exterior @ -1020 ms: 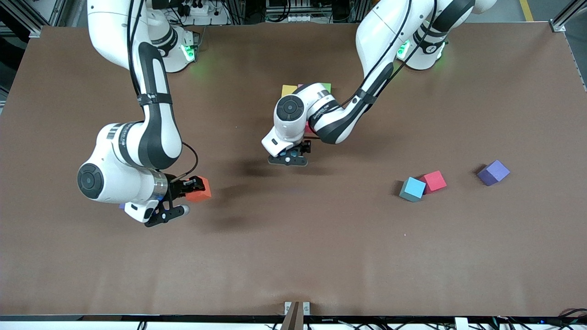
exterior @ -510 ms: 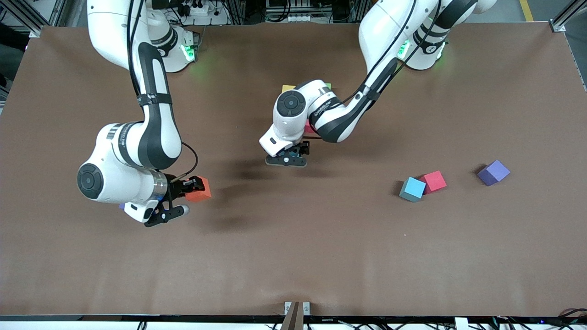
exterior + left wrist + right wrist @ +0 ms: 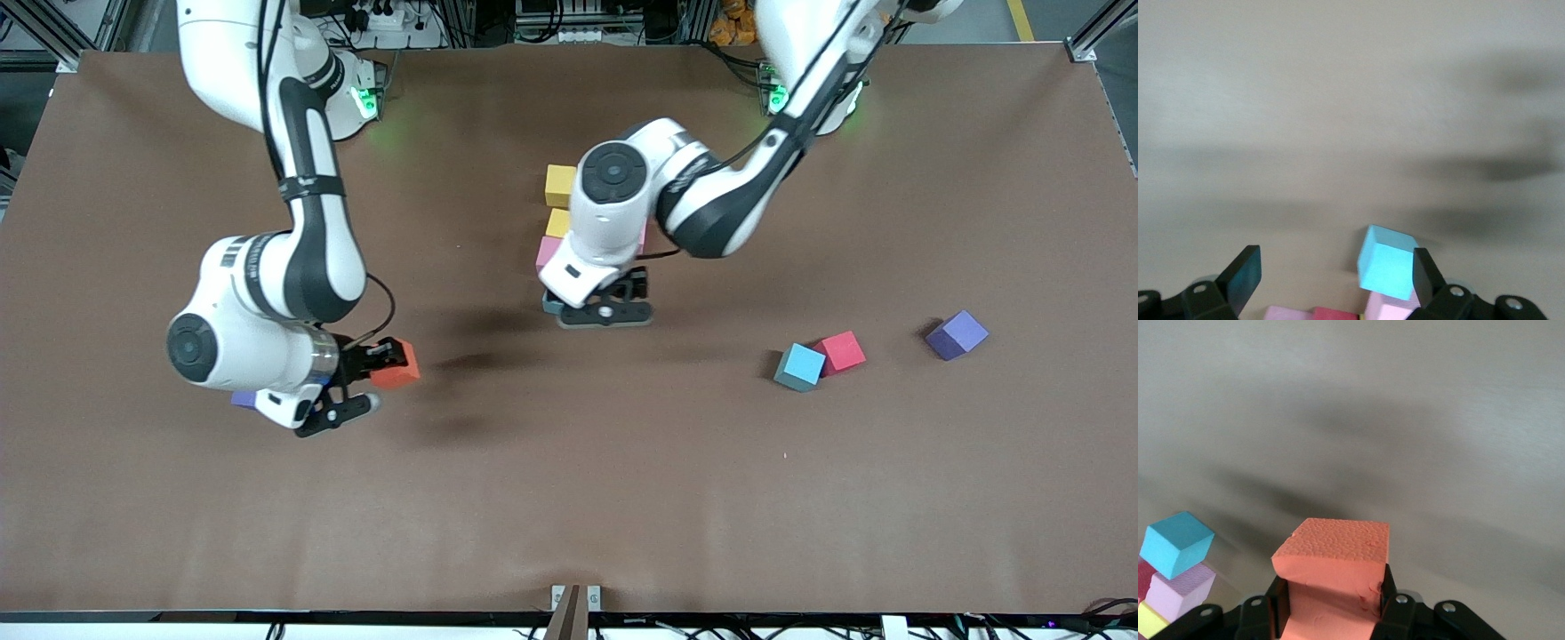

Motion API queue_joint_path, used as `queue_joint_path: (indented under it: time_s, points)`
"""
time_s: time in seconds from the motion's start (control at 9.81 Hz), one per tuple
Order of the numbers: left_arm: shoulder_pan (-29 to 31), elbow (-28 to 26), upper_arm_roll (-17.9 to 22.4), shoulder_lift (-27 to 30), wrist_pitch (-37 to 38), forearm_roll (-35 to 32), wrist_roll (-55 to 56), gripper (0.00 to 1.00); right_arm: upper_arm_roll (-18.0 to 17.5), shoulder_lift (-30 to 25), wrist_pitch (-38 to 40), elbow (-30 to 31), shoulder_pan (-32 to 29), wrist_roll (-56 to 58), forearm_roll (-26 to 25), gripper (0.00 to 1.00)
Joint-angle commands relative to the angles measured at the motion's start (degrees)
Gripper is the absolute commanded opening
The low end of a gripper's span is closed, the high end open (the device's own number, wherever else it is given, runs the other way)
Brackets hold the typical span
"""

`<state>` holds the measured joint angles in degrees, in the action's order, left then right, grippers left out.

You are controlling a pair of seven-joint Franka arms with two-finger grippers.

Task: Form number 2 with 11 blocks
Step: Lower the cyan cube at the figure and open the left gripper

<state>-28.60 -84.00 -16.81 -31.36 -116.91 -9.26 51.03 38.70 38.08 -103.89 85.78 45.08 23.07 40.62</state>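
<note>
My right gripper (image 3: 384, 366) is shut on an orange block (image 3: 396, 364) and holds it above the table; the block fills the lower middle of the right wrist view (image 3: 1335, 577). My left gripper (image 3: 605, 313) is open over the block group at mid table. In the left wrist view a light blue block (image 3: 1388, 263) lies on the table close to one finger (image 3: 1426, 280), with pink (image 3: 1288, 313) and red (image 3: 1335, 313) blocks beside it. Two yellow blocks (image 3: 560, 184) (image 3: 558, 222) and a pink block (image 3: 548, 253) show beside the left arm. The green block is hidden.
A loose light blue block (image 3: 800, 366) touches a crimson red block (image 3: 841, 351) toward the left arm's end. A purple cube (image 3: 956, 334) lies farther that way. Another purple cube (image 3: 244, 399) peeks out under my right arm.
My left arm has swung toward its own end of the table, uncovering the yellow and pink blocks. My right gripper has shifted slightly toward the middle with the orange block.
</note>
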Motion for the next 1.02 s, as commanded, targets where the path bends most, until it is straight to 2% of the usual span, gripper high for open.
queue_joint_path:
  time_s: [0.0, 0.41, 0.51, 0.71, 0.92]
  points:
    - [4.7, -1.6, -0.3, 4.5, 4.0, -0.5, -6.3, 1.0, 0.1, -0.6, -3.3, 0.3, 4.9, -0.2, 0.3, 0.06]
    - [16.7, -1.6, -0.3, 10.3, 13.2, 1.6, -29.7, 1.0, 0.1, 0.8, -10.8, 0.3, 17.7, 1.6, -1.5, 0.08]
    - [19.1, -1.7, -0.3, 11.3, 16.1, 1.6, -32.5, 1.0, -0.3, 2.1, -12.5, 0.1, 20.2, 2.5, -2.4, 0.08]
    - [23.3, -2.2, -0.2, 13.0, 18.7, 1.5, -38.4, 1.0, -5.8, 2.3, -14.4, -0.6, 21.3, 2.9, -2.8, 0.03]
    - [26.9, -5.0, -0.2, 13.5, 17.8, 0.7, -43.7, 1.0, -10.5, 4.0, -20.7, -2.3, 21.8, 3.5, -4.3, 0.0]
